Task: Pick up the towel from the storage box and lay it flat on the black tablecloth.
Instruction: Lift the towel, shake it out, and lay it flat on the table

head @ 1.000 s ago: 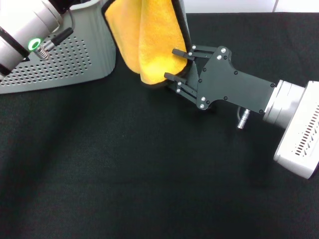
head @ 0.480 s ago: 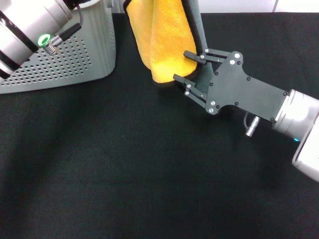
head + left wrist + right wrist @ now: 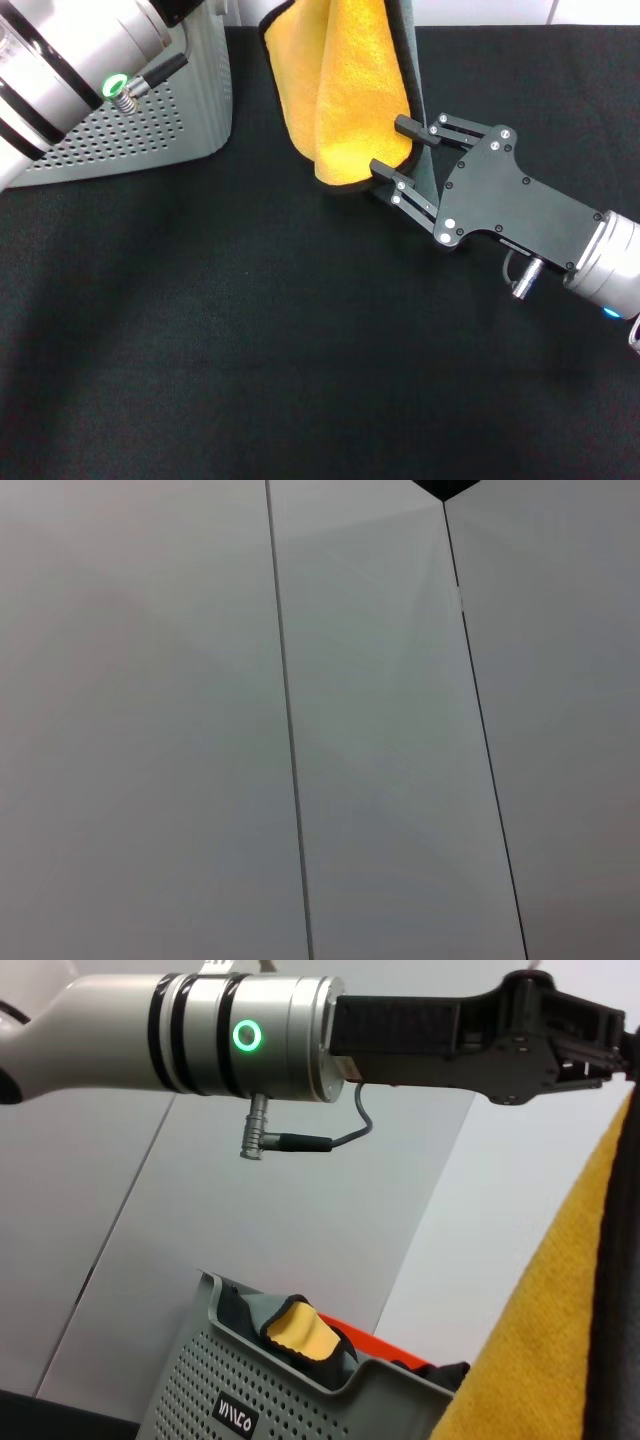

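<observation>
The yellow-orange towel (image 3: 340, 90) hangs folded from above the head view's top edge, grey reverse and black edging showing on its right side. In the right wrist view my left gripper (image 3: 612, 1046) is raised high, shut on the towel's (image 3: 560, 1340) top edge. My right gripper (image 3: 398, 148) is low over the black tablecloth (image 3: 250, 330), open, with the towel's lower right corner between its fingers. The light grey storage box (image 3: 150, 120) stands at the back left, left of the hanging towel. The left wrist view holds only white wall panels.
Inside the storage box (image 3: 300, 1390) lie another yellow and grey cloth (image 3: 295, 1328) and something orange-red (image 3: 375, 1345). My left forearm (image 3: 70, 70) reaches across above the box. The tablecloth spreads wide in front and to the right.
The hanging towel has shifted to the right, away from the box. My right gripper moved right with it and stays at its lower corner. The left arm also moved right.
</observation>
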Motion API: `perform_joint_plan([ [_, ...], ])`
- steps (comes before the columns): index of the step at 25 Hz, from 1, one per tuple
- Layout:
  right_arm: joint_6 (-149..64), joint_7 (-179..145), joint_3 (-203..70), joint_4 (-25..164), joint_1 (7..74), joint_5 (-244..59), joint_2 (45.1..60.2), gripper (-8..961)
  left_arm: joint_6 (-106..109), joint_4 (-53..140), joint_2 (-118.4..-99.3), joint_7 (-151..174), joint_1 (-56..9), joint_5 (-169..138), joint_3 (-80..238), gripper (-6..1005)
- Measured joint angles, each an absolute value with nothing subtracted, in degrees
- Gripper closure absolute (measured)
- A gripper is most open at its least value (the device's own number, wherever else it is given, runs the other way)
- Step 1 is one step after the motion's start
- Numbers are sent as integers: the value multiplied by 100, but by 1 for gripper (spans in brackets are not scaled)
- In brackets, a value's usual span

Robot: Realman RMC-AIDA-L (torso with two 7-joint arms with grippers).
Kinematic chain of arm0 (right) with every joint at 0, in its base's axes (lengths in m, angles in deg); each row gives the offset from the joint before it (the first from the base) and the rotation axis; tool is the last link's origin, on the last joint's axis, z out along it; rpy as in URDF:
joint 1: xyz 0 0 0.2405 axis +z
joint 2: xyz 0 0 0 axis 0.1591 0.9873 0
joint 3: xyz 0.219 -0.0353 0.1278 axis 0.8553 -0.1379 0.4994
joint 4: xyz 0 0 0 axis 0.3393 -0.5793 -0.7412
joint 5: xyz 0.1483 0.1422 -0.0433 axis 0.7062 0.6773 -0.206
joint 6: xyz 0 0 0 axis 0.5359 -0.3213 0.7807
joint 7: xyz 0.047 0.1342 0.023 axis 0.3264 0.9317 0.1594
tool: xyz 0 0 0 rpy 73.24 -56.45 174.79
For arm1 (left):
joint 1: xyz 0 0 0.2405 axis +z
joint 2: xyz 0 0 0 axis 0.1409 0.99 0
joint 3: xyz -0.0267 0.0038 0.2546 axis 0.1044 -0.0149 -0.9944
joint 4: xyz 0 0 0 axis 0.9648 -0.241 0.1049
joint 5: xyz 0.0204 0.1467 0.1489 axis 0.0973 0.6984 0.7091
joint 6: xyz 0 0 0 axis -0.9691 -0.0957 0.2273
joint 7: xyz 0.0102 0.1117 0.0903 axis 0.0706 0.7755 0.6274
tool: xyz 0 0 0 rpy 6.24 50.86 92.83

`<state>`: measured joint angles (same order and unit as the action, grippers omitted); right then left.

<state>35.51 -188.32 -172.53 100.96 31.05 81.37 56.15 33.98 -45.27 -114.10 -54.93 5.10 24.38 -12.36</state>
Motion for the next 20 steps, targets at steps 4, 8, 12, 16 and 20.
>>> perform_joint_plan([
  [4, 3556, -18615, -17236, 10060, 3008, 8139, 5615, 621, 3398, -4510, -11411, -5491, 502, 2441, -1241, 988],
  [8, 3598, -18513, -17205, 10060, 2862, 8143, 5614, 623, 3401, -4510, -11413, -5490, 503, 2433, -1248, 988],
  [12, 3612, -18463, -17179, 10060, 2805, 8150, 5615, 625, 3411, -4510, -11409, -5488, 503, 2434, -1267, 988],
  [16, 3622, -18430, -17174, 10054, 2797, 8151, 5615, 627, 3409, -4505, -11408, -5488, 503, 2438, -1286, 988],
  [20, 3627, -18392, -17124, 10025, 2853, 8151, 5615, 629, 3419, -4503, -11408, -5488, 508, 2438, -1294, 988],
])
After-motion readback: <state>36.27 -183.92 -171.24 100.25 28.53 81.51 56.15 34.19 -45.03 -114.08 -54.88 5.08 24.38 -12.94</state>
